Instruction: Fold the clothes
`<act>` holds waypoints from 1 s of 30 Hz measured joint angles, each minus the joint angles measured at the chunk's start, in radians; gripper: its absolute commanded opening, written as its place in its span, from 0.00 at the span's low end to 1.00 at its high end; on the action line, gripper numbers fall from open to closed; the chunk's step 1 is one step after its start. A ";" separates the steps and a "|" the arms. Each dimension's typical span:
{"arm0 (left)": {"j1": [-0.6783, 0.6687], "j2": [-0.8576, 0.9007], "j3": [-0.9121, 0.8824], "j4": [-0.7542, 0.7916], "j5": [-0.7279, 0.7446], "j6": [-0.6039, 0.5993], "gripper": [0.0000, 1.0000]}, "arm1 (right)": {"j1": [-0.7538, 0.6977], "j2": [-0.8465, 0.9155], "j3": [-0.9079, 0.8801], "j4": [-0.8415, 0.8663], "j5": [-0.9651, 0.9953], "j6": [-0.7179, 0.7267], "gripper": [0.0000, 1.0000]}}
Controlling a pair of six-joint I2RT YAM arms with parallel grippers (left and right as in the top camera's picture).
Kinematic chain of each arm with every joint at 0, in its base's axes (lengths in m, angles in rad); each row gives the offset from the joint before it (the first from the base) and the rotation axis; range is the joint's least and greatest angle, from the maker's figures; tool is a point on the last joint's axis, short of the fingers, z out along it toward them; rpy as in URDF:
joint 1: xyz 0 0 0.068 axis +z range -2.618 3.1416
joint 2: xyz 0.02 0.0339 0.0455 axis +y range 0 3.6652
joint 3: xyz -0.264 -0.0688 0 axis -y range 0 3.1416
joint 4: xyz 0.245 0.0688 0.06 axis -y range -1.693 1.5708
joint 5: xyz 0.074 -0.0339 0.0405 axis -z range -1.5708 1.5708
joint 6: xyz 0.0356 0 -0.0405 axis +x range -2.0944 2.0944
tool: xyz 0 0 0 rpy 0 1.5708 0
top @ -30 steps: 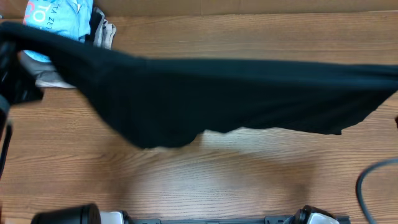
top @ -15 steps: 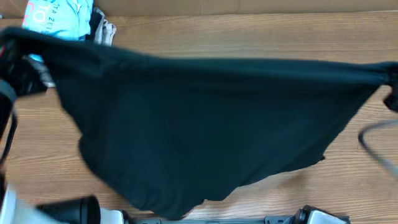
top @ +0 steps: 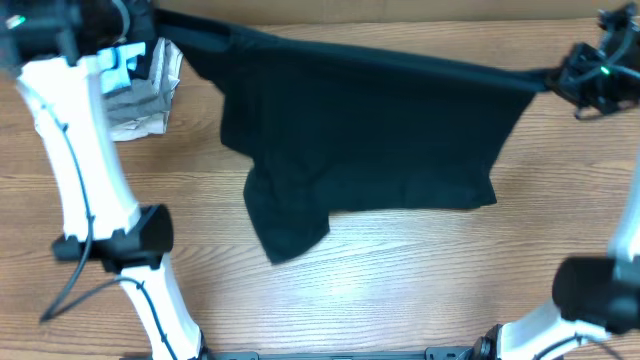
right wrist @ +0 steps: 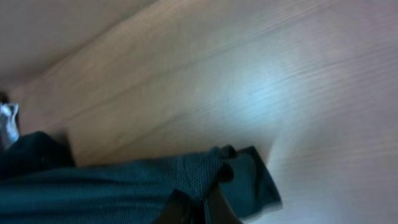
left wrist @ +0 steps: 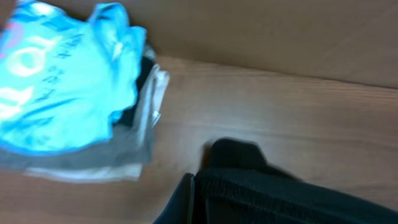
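The clothes, a plain black shirt point(top: 370, 140), are stretched across the back of the table, with the top edge taut between my two grippers. The lower part lies on the wood, and a sleeve trails toward the front at the left. My left gripper point(top: 152, 17) is shut on the shirt's top left corner point(left wrist: 280, 193), with one dark finger point(left wrist: 186, 200) showing beside the hem. At the far right, my right gripper point(top: 562, 78) is shut on the other corner point(right wrist: 124, 186), the bunched fabric pinched between its fingertips point(right wrist: 217, 211).
A pile with a light blue shirt point(top: 125, 58) point(left wrist: 56, 93) on grey folded garments point(top: 140, 105) point(left wrist: 93, 163) sits at the back left, right by my left gripper. A brown cardboard wall point(top: 400, 8) runs along the table's far edge. My white left arm point(top: 85, 170) crosses the left side.
Both grippers have carried the shirt from high near the camera down and toward the back of the table. Its lower part now rests on the wood.
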 measured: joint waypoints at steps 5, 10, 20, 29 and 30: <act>-0.056 0.164 -0.001 0.212 -0.015 0.003 0.04 | 0.050 0.179 -0.013 0.261 0.008 0.000 0.04; -0.107 0.274 -0.003 0.347 -0.037 0.003 0.04 | 0.107 0.294 -0.018 0.438 0.036 -0.001 0.05; -0.161 0.311 -0.002 0.215 -0.063 0.007 0.04 | 0.131 0.335 -0.017 0.335 0.063 0.046 0.04; -0.156 0.311 -0.003 0.032 -0.068 0.007 0.04 | 0.021 0.335 -0.017 0.144 0.061 0.063 0.04; -0.156 0.311 -0.003 0.024 -0.068 0.007 0.04 | 0.015 0.335 -0.018 0.140 0.061 0.062 0.04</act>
